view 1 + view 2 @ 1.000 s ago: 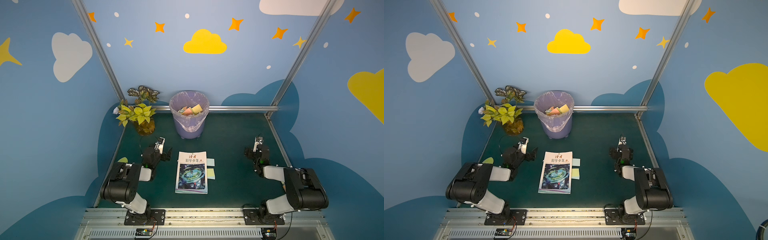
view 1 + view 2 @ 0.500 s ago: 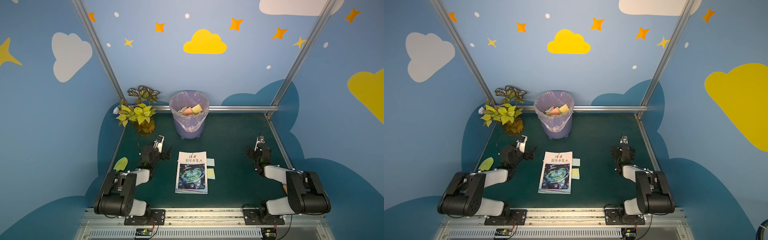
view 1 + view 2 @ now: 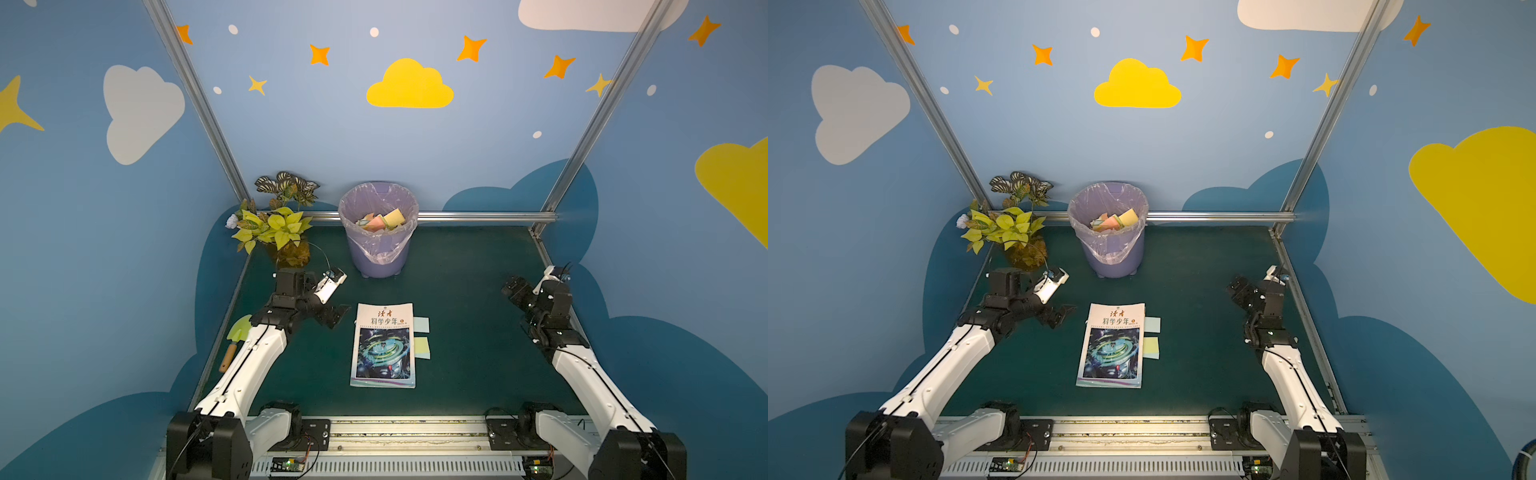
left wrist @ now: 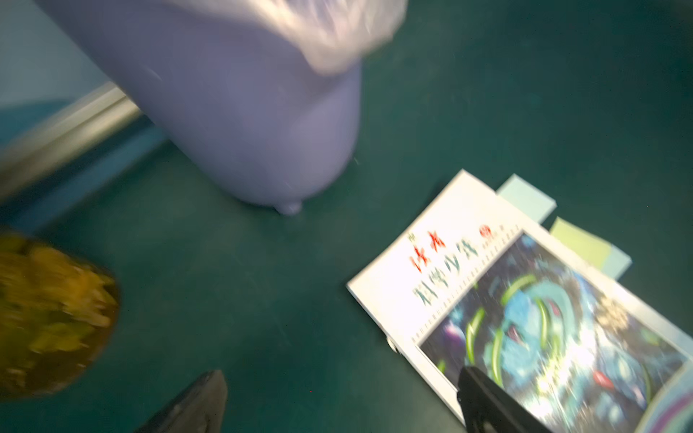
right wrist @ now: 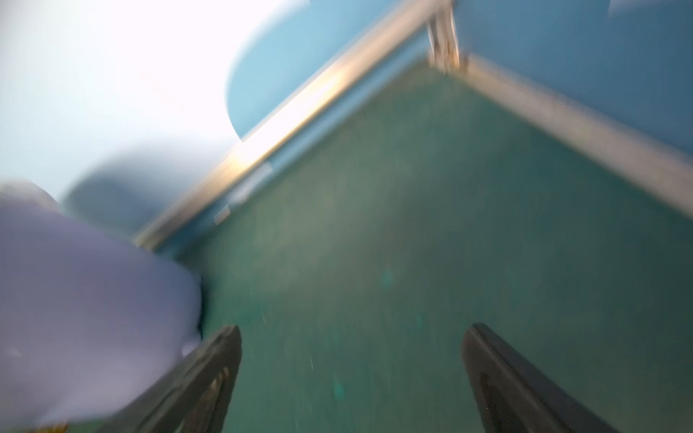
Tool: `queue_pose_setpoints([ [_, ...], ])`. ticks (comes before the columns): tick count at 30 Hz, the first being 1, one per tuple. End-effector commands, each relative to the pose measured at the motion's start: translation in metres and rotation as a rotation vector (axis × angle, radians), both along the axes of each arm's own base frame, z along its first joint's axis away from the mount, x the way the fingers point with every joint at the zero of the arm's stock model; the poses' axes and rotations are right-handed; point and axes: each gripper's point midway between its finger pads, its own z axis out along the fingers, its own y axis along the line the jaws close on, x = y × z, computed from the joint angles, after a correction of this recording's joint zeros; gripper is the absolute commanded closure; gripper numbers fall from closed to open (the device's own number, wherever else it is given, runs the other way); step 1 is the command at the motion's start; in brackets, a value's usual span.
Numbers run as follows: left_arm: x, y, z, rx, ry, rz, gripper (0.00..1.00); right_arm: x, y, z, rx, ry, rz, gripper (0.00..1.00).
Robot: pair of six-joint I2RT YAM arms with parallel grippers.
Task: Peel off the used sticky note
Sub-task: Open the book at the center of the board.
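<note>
A magazine (image 3: 383,345) lies flat in the middle of the green mat. Two sticky notes poke out from under its right edge, a pale blue one (image 3: 421,324) farther back and a yellow-green one (image 3: 421,347) nearer, both also in the left wrist view as blue (image 4: 527,197) and yellow-green (image 4: 585,243). My left gripper (image 3: 336,316) hovers open just left of the magazine's top left corner, holding nothing (image 4: 339,375). My right gripper (image 3: 513,291) is open and empty near the mat's right edge, far from the notes (image 5: 352,330).
A purple bin (image 3: 378,232) with a plastic liner and discarded notes stands at the back centre. A potted plant (image 3: 282,232) fills the back left corner. A small green trowel (image 3: 237,336) lies by the left edge. Metal rails border the mat.
Both arms have lifted their grippers and drawn their elbows back. The left gripper rose near the magazine's corner, and the trowel's handle came into view. Both grippers stayed open.
</note>
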Motion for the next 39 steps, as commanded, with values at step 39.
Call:
queue_pose_setpoints([
  [39,-0.057,-0.024,-0.140,0.390,0.463,-0.253,0.29,-0.078,0.317,-0.112,-0.061,0.453,0.885,0.30],
])
